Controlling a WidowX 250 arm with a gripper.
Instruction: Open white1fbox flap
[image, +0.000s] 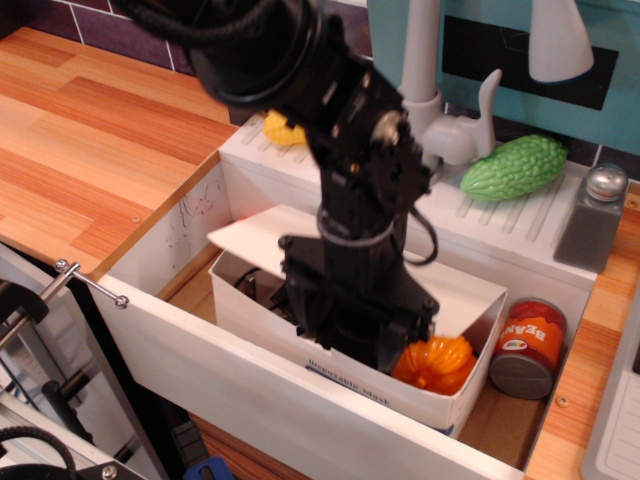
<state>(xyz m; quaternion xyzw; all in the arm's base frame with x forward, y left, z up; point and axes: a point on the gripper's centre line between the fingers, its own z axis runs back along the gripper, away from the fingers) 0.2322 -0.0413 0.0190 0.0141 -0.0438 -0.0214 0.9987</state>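
Sink basin (190, 235) holds the box (340, 385), its flap (255, 235) mostly lifted toward 12 o'clock, gripper (355, 340) inside, jaw state unclear; full fold-back remains.

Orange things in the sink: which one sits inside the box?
The orange pumpkin-like piece by the gripper lies inside the white box. The orange-labelled can stands outside it, at its right end.
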